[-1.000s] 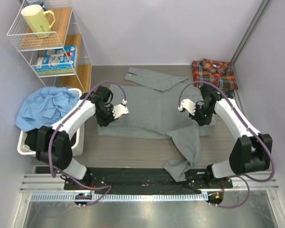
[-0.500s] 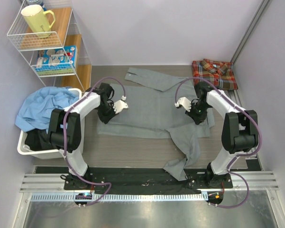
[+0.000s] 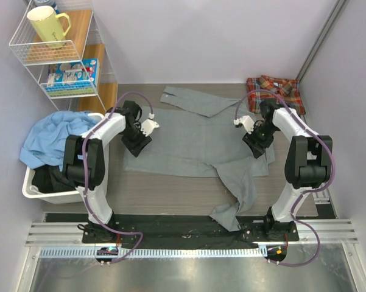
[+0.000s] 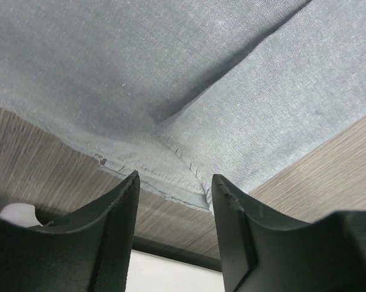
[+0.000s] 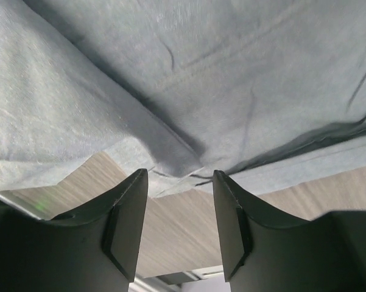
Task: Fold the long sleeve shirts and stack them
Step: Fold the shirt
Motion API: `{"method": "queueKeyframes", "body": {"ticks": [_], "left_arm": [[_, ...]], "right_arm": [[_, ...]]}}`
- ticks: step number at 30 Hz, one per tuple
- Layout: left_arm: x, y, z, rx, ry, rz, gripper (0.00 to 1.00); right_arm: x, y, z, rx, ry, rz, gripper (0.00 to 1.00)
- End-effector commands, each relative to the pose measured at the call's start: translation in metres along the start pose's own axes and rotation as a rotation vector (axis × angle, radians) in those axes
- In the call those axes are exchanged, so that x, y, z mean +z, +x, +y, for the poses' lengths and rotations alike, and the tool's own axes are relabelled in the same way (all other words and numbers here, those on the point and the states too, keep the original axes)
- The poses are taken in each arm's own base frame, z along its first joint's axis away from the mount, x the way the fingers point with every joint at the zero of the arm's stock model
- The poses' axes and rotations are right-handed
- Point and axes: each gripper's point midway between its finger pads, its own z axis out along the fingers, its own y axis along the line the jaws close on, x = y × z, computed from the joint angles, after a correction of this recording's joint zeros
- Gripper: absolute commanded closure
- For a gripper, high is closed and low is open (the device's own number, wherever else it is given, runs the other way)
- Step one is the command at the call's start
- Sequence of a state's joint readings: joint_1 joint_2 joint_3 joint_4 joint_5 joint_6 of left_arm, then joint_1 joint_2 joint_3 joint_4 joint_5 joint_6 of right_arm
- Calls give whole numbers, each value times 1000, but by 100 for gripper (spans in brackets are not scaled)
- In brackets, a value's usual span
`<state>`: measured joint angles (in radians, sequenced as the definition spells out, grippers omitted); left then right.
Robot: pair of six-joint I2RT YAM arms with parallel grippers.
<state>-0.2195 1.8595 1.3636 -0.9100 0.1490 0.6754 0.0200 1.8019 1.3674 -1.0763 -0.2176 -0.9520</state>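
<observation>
grey shirt (image 3: 195, 143) lies flat mid-table (image 3: 170, 188), one sleeve trailing toward near edge; plaid shirt (image 3: 274, 91) sits in far right corner. left gripper (image 4: 173, 182) & right gripper (image 5: 179, 179) both spread, pinching nothing, at grey shirt's side edges.

Robot lab test cell, dressed as a laundry corner. Plain pale walls (image 3: 201, 36) box in a wood-grain surface (image 3: 170, 188). Aluminium rail (image 3: 55, 234) at 6 o'clock, two robot arms (image 3: 103, 137) bolted there. Wire shelf (image 3: 15, 44) with mug (image 3: 47, 25) at 10 o'clock. White basket (image 3: 30, 191) of clothes at 9 o'clock. Grey shirt (image 3: 195, 140) spread mid-surface.
</observation>
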Motion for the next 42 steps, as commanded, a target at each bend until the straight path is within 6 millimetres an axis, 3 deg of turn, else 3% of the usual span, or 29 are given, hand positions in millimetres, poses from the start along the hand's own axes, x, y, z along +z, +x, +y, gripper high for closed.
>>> {"method": "queueKeyframes", "body": {"ticks": [1,8,15,18,21,23,25,27,29,31,34,35,36,37,38,39,42], "left_arm": [[-15,-7,-10,-45,27,-59,47],[16,16,-17,-49,36,3,48],[33,51,-42,-24,93,79,64],[27,60,-56,-26,115,76,68],[21,61,-62,-47,115,55,59],[7,46,-59,-75,95,-6,49],[-13,26,-66,-87,118,-108,44],[-33,8,-72,-86,138,-204,33],[-58,-14,-86,-53,187,-333,19],[-73,-29,-104,1,226,-399,16],[-86,-42,-121,88,225,-444,16],[-89,-44,-125,95,231,-460,16],[-88,-44,-126,89,236,-462,16],[-88,-45,-126,76,239,-461,16],[-86,-43,-128,68,251,-446,16],[-82,-41,-128,57,265,-425,16],[-81,-40,-130,39,286,-402,17]], "right_arm": [[8,8,10,92,-36,15,47],[49,26,6,190,-42,98,49],[67,43,19,202,-79,145,51],[61,49,34,209,-96,149,51],[49,46,41,240,-85,118,46],[26,30,36,255,-63,72,43],[-4,13,25,279,-37,-30,33],[-36,5,31,248,-9,-104,28],[-51,0,46,173,-30,-155,25],[-67,-3,67,29,-47,-201,24],[-75,-6,119,-158,-105,-264,24],[-75,-10,122,-264,-76,-304,23],[-61,-5,136,-305,-100,-318,21],[-65,-8,143,-380,-44,-360,21],[-59,-20,150,-503,-15,-388,20],[-46,-14,163,-554,-37,-369,20],[-35,-17,194,-700,-103,-355,20]]}}
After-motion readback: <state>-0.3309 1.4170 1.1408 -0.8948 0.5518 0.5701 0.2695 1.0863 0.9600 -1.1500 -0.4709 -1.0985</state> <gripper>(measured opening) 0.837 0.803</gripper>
